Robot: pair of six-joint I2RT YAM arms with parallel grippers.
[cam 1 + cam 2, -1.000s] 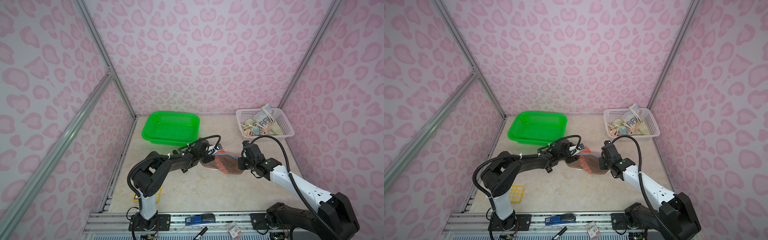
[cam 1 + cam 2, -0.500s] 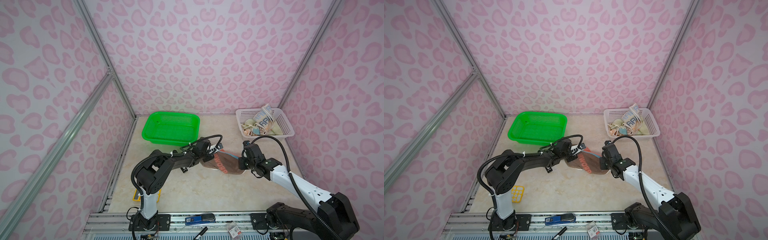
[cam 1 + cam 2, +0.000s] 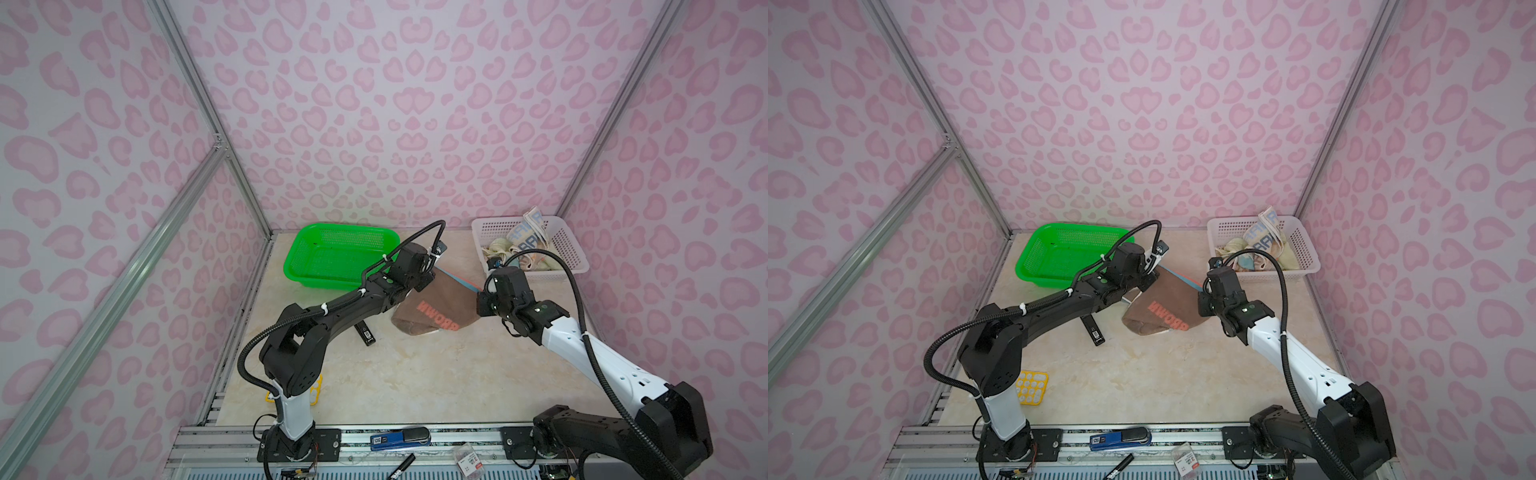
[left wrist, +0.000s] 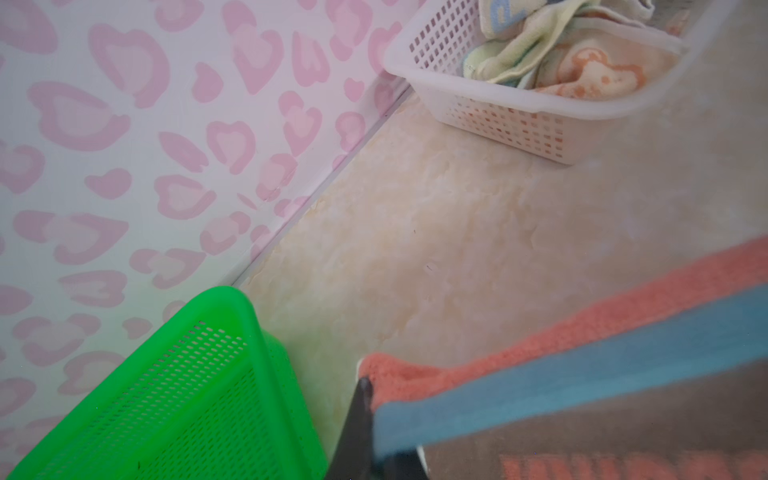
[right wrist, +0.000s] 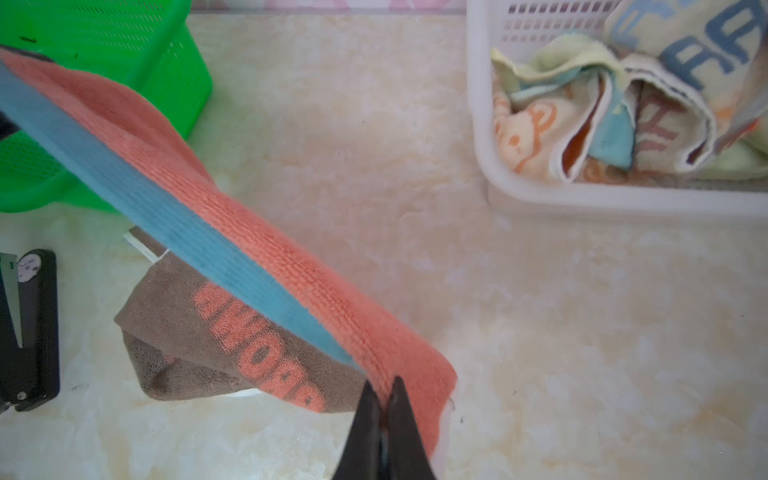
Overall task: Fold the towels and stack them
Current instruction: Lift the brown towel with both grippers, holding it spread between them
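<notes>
I have the brown towel point(image 3: 432, 307) strung btwn both arms. L gripper point(image 4: 368, 384) is pinched shut on one corner of its coral-and-blue striped edge, just beside the green basket point(image 3: 316, 278). R gripper point(image 5: 384, 388) is pinched shut on the other corner, on the side of the white basket point(image 3: 577, 266) w/ the other towels point(image 3: 523, 245). That edge is taut and runs straight from hand to hand; the body hangs toward me, bottom slumped on the table point(image 3: 415, 374). Next, I reckon, both arms rise up and away from me together, to hold it up hanging. The R gripper is nearer.
</notes>
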